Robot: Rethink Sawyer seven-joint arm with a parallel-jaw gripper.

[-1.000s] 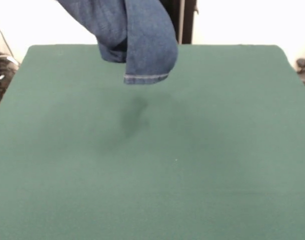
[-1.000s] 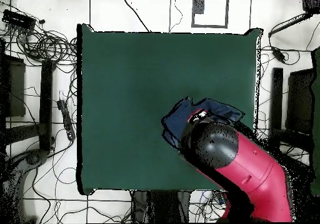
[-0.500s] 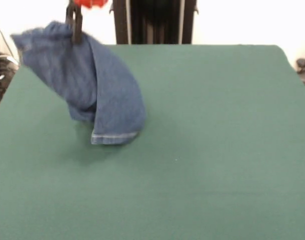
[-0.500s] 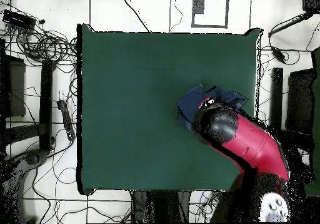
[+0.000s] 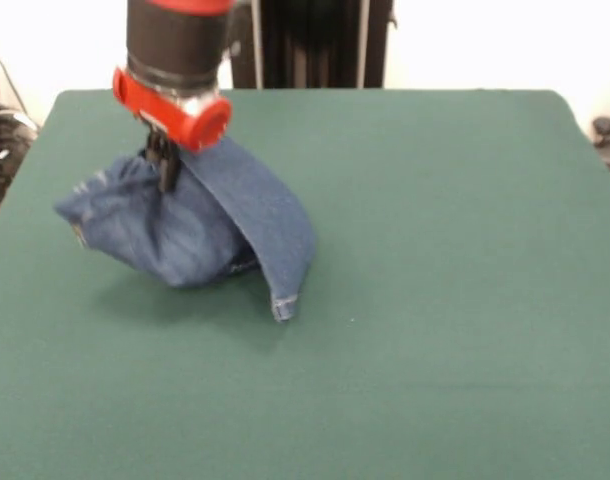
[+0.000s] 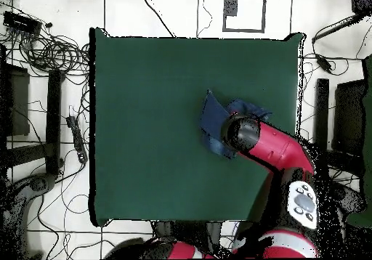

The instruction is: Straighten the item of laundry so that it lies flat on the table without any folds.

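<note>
Gripper (image 5: 168, 170) looks clamped on the bunched jeans (image 5: 185, 232), though fabric partly hides the fingertips. Jeans sit crumpled on the green table (image 5: 435, 250), one hemmed leg draped toward centre.

One pair of blue denim jeans (image 5: 175, 235) (image 6: 216, 119) is in view, bunched in a single heap. One worktop (image 5: 435, 300) (image 6: 145, 112) in dark green cloth carries it. One red and black arm (image 6: 276, 152) shows, bearing one gripper (image 5: 165, 165). Nothing else lies on the worktop.
</note>
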